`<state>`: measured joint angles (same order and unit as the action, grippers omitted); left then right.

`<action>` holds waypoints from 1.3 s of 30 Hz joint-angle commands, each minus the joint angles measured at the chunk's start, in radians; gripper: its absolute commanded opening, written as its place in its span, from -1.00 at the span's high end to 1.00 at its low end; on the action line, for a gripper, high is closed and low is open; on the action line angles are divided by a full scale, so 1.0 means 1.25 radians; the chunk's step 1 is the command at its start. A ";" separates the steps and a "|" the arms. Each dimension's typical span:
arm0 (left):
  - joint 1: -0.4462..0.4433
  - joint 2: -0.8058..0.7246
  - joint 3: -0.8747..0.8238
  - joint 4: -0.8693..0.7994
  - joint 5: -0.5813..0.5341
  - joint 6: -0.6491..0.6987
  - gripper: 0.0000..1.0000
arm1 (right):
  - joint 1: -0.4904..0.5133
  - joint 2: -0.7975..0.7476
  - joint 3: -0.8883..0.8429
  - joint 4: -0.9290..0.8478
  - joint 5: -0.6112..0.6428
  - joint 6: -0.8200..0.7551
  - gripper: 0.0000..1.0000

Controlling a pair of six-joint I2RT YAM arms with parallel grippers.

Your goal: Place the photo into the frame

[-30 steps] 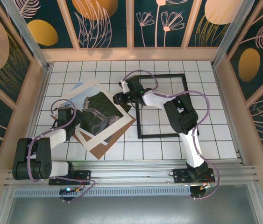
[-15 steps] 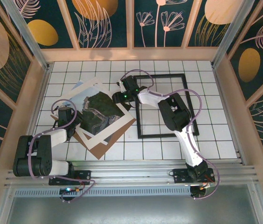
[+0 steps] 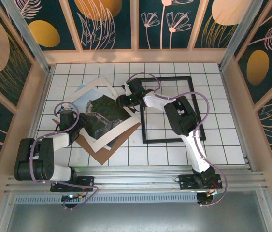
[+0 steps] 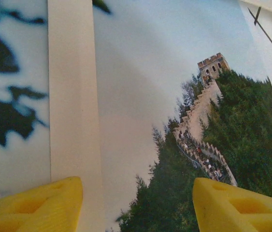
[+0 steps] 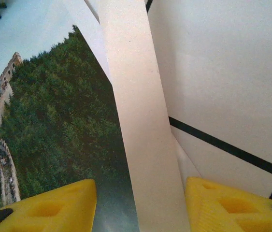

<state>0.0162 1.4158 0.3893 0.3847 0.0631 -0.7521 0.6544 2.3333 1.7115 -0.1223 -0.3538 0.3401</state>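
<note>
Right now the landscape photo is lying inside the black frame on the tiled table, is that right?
Not quite. The photo is not inside the black frame. It lies on the tiled table to the left of the frame, stacked with the white mat and the brown backing board. Bare tiles show inside the frame. The top external view shows this.

Your photo (image 4: 174, 121) is thin paper with a slight gloss, bordered by a smooth, matt white card mat (image 5: 140, 125). You see the plain brown, matt backing board (image 3: 114, 145) lying on the smooth white-tiled surface (image 3: 222, 121).
</note>
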 commanded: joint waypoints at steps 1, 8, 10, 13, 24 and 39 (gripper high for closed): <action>-0.001 0.032 0.019 0.019 0.063 -0.036 -0.26 | 0.004 -0.036 -0.043 -0.009 -0.058 0.054 -0.03; -0.001 0.024 0.032 0.023 0.064 -0.048 -0.31 | 0.014 -0.035 -0.044 -0.023 -0.012 0.028 -0.06; -0.001 0.017 0.029 0.025 0.064 -0.050 -0.31 | 0.017 -0.031 -0.036 -0.045 0.016 0.012 -0.06; -0.001 0.010 0.028 0.032 0.073 -0.053 -0.32 | 0.031 -0.029 -0.026 -0.074 0.075 -0.016 -0.06; -0.001 0.028 0.025 0.048 0.082 -0.053 -0.34 | 0.093 0.036 0.079 -0.197 0.281 -0.080 0.04; -0.001 0.028 0.015 0.045 0.057 -0.049 -0.37 | 0.127 0.060 0.144 -0.249 0.403 -0.131 0.45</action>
<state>0.0196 1.4429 0.4068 0.4309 0.1383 -0.8101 0.7925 2.3695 1.8545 -0.3698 0.0971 0.2001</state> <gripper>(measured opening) 0.685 0.289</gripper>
